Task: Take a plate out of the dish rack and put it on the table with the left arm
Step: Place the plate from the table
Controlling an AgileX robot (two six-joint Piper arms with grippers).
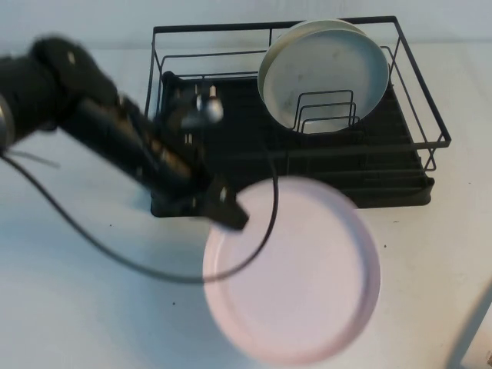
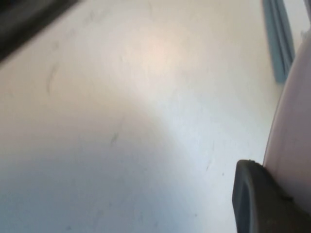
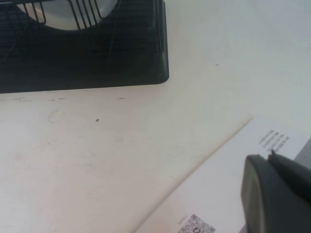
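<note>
A: Left gripper (image 1: 229, 209), centre-left of the high view. Its fingers are noted as clamped on the rim of the pink plate (image 1: 296, 269). In the left wrist view one dark finger (image 2: 257, 204) is pressed against the plate's (image 2: 296, 145) pale edge.

B: Plate position?

A: Out of the dish rack (image 1: 400, 173), in the lower centre of the high view, in front of the rack and over the table (image 1: 69, 307). The grip point is on its upper-left rim; the disc extends from the fingers toward the lower right of the frame. The face is seen nearly full-on and blurred, so it is judged to be carried, not yet set down. Contact with the table cannot be confirmed.

B: What the next move turns on?

A: The far rim, opposite the fingers, is judged likely to meet the white surface first; lowering and levelling would be called for.

B: Other items?

A: A cream plate (image 1: 327, 73) is left standing in the rack's dividers, upper centre. Right gripper (image 3: 277, 194) is logged at the lower right of its wrist view, over a printed sheet (image 3: 228, 194); its fingers are shut on nothing.
</note>
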